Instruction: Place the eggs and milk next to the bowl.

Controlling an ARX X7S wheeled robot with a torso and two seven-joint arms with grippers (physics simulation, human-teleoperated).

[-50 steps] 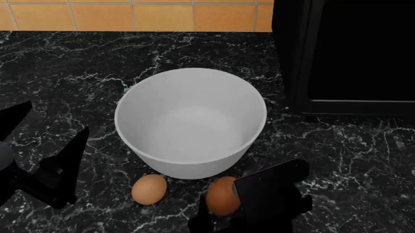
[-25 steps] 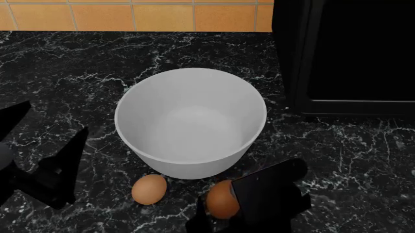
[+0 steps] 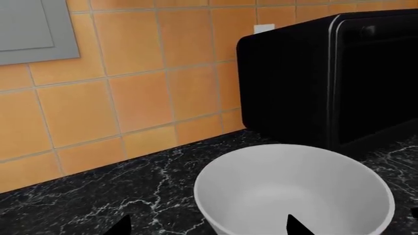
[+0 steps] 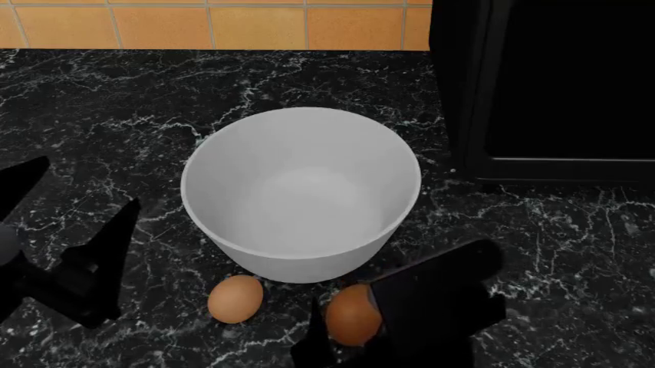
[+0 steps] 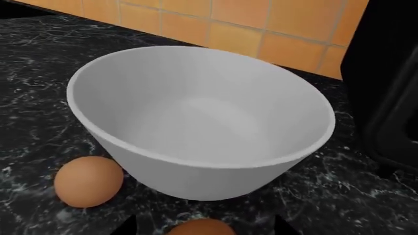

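Currently, right gripper: fingers are spreading around the darker egg, contact unclear.
Tan egg: lying just left of that gripper.
Bowl: sitting immediately beyond it.
Left gripper: standing open, empty, beside the bowl.

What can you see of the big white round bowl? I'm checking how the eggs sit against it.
The large, deep, plain white bowl stands upright and empty on the black marbled counter, smooth-walled, tapering to a narrower base. A black oven-like appliance stands beside it. The pale tan egg and darker brown egg lie close by its base; contact is unclear.
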